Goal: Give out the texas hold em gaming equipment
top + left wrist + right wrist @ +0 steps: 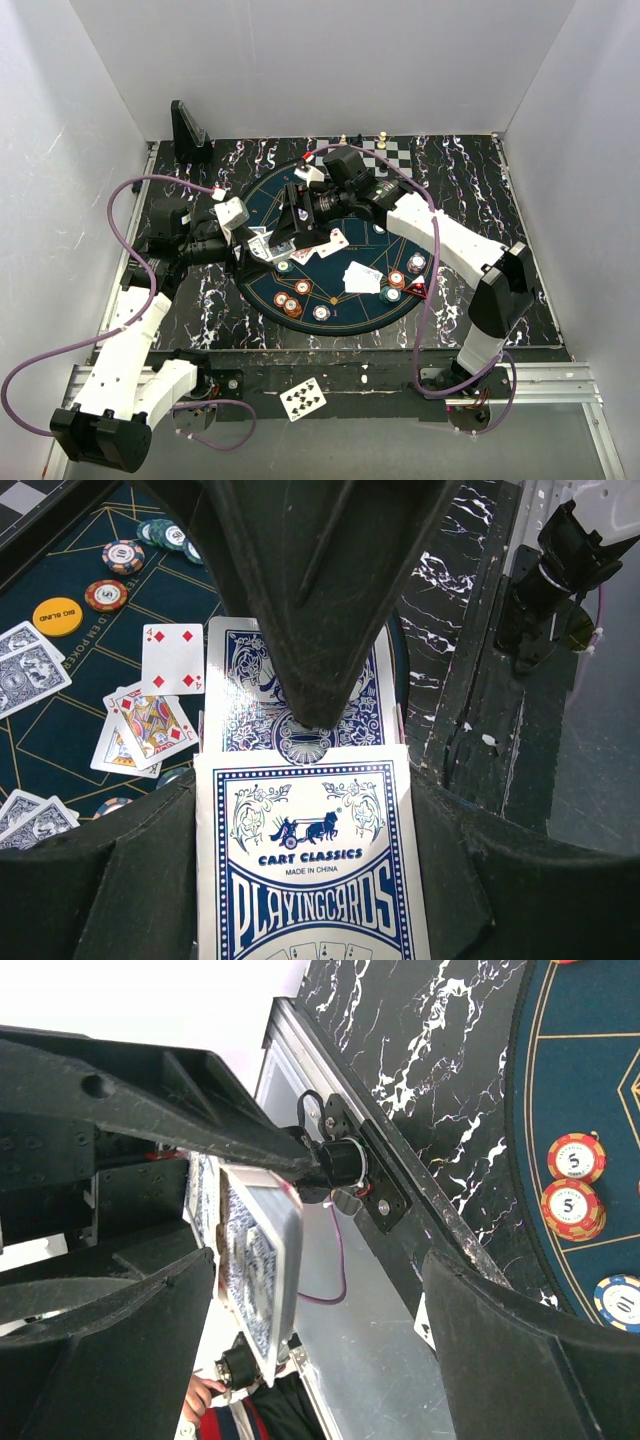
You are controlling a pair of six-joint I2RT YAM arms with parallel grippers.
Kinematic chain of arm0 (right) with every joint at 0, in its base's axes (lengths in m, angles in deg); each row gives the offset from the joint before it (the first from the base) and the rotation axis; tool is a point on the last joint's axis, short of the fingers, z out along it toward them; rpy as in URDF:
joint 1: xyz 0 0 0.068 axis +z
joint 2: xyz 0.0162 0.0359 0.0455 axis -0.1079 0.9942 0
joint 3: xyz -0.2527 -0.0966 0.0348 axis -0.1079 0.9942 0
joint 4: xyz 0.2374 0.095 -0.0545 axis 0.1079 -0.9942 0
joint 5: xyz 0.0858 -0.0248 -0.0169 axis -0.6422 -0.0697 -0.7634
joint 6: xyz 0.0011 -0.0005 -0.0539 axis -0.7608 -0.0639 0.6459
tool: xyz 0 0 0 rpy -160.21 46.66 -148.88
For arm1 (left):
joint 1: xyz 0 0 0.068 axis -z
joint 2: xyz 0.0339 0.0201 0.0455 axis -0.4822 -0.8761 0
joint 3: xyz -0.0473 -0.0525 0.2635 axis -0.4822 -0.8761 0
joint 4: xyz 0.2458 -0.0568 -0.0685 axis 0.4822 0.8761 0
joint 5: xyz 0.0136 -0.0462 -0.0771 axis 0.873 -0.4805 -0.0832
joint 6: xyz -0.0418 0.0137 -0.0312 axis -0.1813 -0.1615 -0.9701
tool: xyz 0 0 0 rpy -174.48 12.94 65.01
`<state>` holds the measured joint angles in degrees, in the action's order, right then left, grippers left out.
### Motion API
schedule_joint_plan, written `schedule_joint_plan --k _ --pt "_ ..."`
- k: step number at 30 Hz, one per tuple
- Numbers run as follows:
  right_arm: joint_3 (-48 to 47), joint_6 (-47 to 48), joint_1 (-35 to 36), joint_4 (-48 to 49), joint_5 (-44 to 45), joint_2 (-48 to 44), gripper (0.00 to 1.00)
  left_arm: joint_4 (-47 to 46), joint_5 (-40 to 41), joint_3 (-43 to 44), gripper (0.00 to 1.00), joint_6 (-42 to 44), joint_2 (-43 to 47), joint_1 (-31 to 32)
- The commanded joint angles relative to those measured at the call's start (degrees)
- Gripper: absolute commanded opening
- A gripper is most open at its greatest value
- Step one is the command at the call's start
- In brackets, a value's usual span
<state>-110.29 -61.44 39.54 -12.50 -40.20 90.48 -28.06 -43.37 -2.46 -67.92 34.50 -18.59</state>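
One card box [315, 855] sits clamped in my left jaws [310, 720], blue-patterned cards [250, 695] poking out of its open end, held above the left side of the round mat [345, 305]. My right jaws [330, 1260] stand wide, just beside that box's card end, one finger along each side, touching nothing that I can see. Loose cards [362, 277] and poker chips [290, 303] lie scattered on the mat, atop the marbled counter [200, 300]; one face-up card [303, 399] lies past the near edge.
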Motion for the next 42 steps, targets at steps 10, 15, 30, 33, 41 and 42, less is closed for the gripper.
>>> schedule_joint_plan --k 10,15,30,33,41,42 --pt "-1.35 -1.08 -0.91 0.22 -1.73 0.55 0.92 -3.97 -1.85 1.64 0.0 -2.02 1.91 -0.13" --pt "0.67 -2.22 -2.4 1.36 -2.0 -1.2 0.83 -4.14 -1.59 1.38 0.0 -2.02 2.18 -0.13" --pt "3.13 -4.51 -3.81 2.77 -2.17 -5.07 0.64 -4.67 -1.85 1.02 0.0 -2.11 2.53 -0.13" --pt "2.78 -4.42 -3.9 2.51 -2.09 -5.6 0.63 -4.67 -1.76 0.76 0.0 -2.19 2.7 -0.13" --pt "1.55 -2.31 -5.13 -0.92 0.02 -7.62 0.59 -4.67 -1.67 0.41 0.0 -2.11 3.05 -0.13" --pt "1.46 -2.14 -5.3 -1.27 0.02 -7.62 0.58 -4.67 -1.67 0.5 0.0 -2.19 2.97 -0.13"
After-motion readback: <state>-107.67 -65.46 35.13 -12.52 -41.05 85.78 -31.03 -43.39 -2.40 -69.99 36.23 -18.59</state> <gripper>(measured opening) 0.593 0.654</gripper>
